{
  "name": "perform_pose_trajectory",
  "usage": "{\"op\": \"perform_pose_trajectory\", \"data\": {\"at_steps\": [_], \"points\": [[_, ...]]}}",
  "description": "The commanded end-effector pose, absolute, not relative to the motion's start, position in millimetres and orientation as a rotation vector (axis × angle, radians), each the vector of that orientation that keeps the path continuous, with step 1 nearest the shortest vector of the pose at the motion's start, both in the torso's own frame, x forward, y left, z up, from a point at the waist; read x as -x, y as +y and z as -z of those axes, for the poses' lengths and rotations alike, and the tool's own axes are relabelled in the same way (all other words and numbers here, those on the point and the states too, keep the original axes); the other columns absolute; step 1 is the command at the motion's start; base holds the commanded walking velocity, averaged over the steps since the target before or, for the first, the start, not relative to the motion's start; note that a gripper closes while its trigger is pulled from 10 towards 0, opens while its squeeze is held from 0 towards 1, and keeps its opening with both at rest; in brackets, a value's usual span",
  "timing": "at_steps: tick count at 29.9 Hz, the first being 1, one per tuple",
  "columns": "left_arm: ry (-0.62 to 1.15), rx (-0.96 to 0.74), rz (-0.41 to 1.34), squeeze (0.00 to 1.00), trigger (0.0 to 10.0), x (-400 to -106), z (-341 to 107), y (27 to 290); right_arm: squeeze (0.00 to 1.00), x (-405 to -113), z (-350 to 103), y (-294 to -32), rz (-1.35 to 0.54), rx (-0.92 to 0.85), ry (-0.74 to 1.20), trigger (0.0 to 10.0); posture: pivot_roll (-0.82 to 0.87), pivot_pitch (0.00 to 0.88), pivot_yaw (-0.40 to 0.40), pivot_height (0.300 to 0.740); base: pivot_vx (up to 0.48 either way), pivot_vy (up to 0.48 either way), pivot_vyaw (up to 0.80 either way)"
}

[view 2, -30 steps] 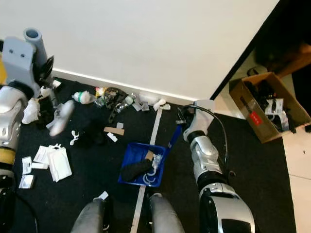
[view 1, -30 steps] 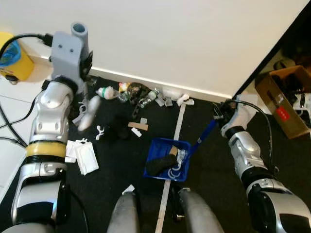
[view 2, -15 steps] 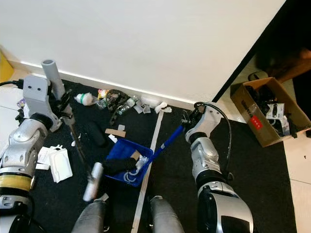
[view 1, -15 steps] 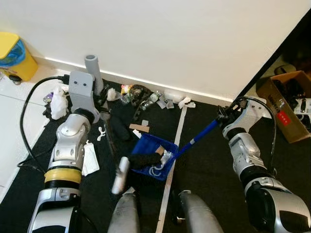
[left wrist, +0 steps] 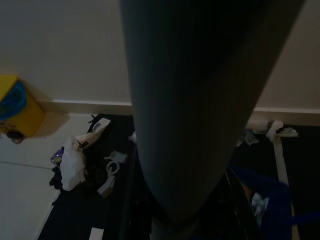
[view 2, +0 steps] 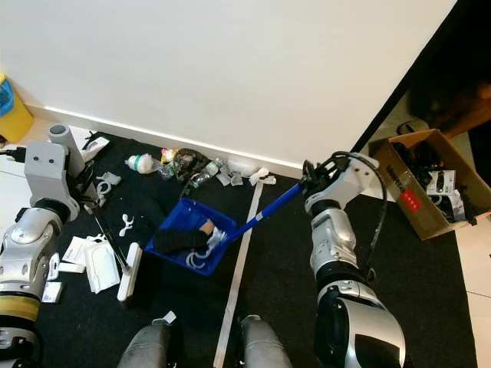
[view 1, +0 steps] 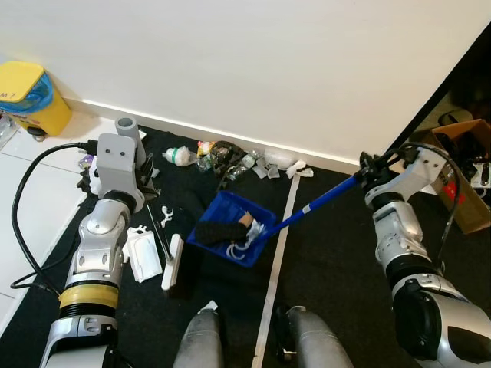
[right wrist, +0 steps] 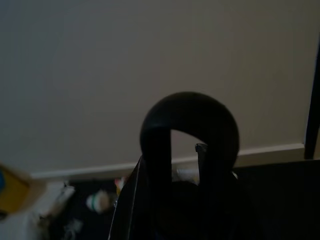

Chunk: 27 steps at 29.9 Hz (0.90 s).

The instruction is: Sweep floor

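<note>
Carpet (view 1: 322, 268), black and crossed by a pale tape line (view 1: 275, 264), takes up most of the floor below the white wall (view 1: 253, 69); white tile lies on the robot's left, where a yellow bin (view 1: 31, 96) stands in the corner, and a cardboard box (view 2: 426, 180) sits well off to the right. The step in hand looks like gathering — brushing loose rubbish into the pan. The dustpan (view 1: 226, 230) is blue, set on the carpet just left of the tape line, and already carries a dark lump and some white scraps. Its long blue handle (view 1: 318, 203) runs up to the right gripper (view 1: 367, 170), which is clamped on the handle's top end. The left gripper (view 1: 138, 180) holds the broom (view 1: 170, 261) by its grey shaft, though how its fingers sit around it I cannot tell; the pale broom head lies on the carpet just left of the pan, near flat white packets (view 1: 142, 253). A heap of litter (view 1: 222, 153) — a small bottle, crumpled wrappers, white bits — lies along the skirting beyond the pan. My guess is that much remains: the next move calls for bringing the broom head behind that heap or the packets and drawing them toward the pan's open edge, while the right arm keeps the pan flat on the floor.
</note>
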<state>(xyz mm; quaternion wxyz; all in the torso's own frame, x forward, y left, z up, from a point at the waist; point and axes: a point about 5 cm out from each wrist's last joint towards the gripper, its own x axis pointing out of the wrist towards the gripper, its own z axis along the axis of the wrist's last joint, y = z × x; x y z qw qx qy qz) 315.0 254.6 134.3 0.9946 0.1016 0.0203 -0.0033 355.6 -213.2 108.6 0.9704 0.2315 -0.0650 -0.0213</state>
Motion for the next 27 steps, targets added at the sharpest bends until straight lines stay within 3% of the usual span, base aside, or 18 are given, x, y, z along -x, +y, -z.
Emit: {"op": "perform_pose_trajectory", "data": {"at_steps": [1,7,12,16,17,21,27], "points": [[0.049,-0.189,-0.008,0.00,10.0,-312.1,-130.0,254.0,0.00,-359.4,-124.5,-220.4,0.057,-0.538,-0.226,10.0,0.06,0.117,-0.010,0.740,0.000,0.000,0.00],[0.063,-0.169,0.012,0.00,10.0,-309.7,-122.9,244.7,0.00,-359.4,-135.1,-238.1,0.132,-0.634,-0.303,10.0,0.05,0.116,-0.007,0.740,0.000,0.000,0.00],[0.073,-0.149,0.017,0.00,10.0,-309.4,-119.5,240.3,0.00,-359.2,-141.8,-242.0,0.104,-0.541,-0.319,10.0,0.05,0.115,-0.005,0.740,0.000,0.000,0.00],[0.080,-0.141,0.032,0.00,10.0,-309.9,-116.1,233.6,0.00,-359.3,-146.2,-250.4,0.136,-0.581,-0.344,10.0,0.05,0.113,-0.003,0.740,0.000,0.000,0.00],[0.082,-0.135,0.039,0.00,10.0,-310.7,-115.1,230.2,0.00,-359.2,-148.5,-257.0,0.174,-0.673,-0.373,10.0,0.05,0.112,-0.003,0.740,0.000,0.000,0.00],[0.083,-0.131,0.040,0.00,10.0,-311.3,-114.4,228.6,0.00,-360.1,-152.2,-253.8,0.133,-0.580,-0.368,10.0,0.04,0.110,-0.002,0.740,0.000,0.000,0.00],[0.073,-0.092,0.021,0.00,10.0,-312.8,-115.6,227.8,0.00,-360.4,-162.4,-266.5,0.177,-0.752,-0.456,10.0,0.04,0.110,-0.003,0.740,0.000,0.000,0.00]]}}
